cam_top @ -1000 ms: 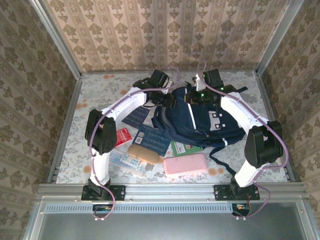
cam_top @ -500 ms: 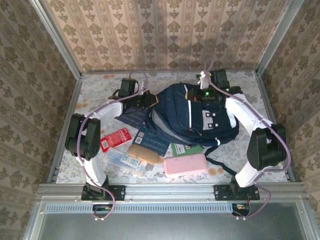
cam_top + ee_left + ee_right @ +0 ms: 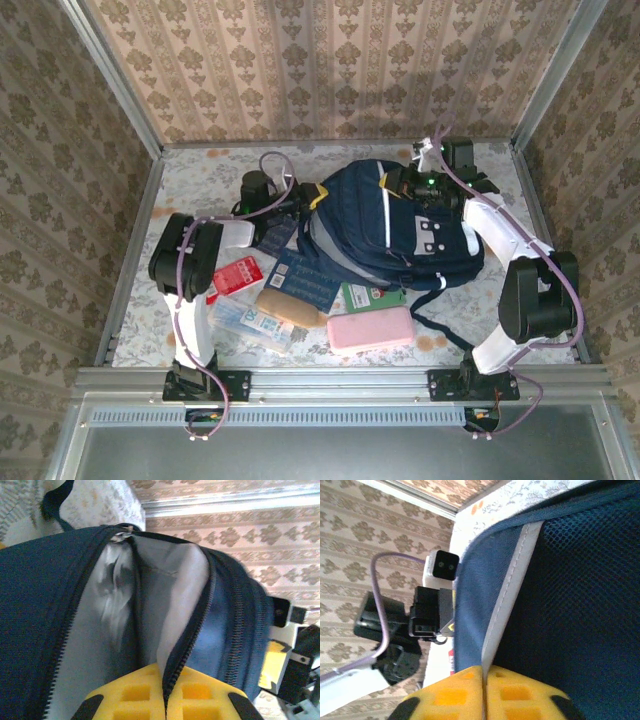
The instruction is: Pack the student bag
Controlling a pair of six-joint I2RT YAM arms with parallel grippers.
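- I am pinching the zip edge of the backpack (image 3: 400, 235) with my left gripper (image 3: 164, 700). The yellow fingers (image 3: 127, 700) are pressing together, with the zipper strip running between them.
- In my left wrist view, the backpack's pocket is gaping open above those fingers, baring the grey lining (image 3: 170, 590).
- My right gripper (image 3: 483, 697) is sitting with its fingers all but touching. A pale-edged fold of the backpack is running down into the thin line between them, so I am nipping that fold.
- From above, the backpack is lying at the far middle-right of the table (image 3: 200, 170). My left gripper is at its left edge and my right gripper is at its far top.
- A green book (image 3: 372, 296) and a blue notebook (image 3: 308, 280) are lying against the backpack's near side.
- A pink case (image 3: 370, 328), a tan pouch (image 3: 285, 308) and a red packet (image 3: 237, 274) are lying nearer the arm bases.
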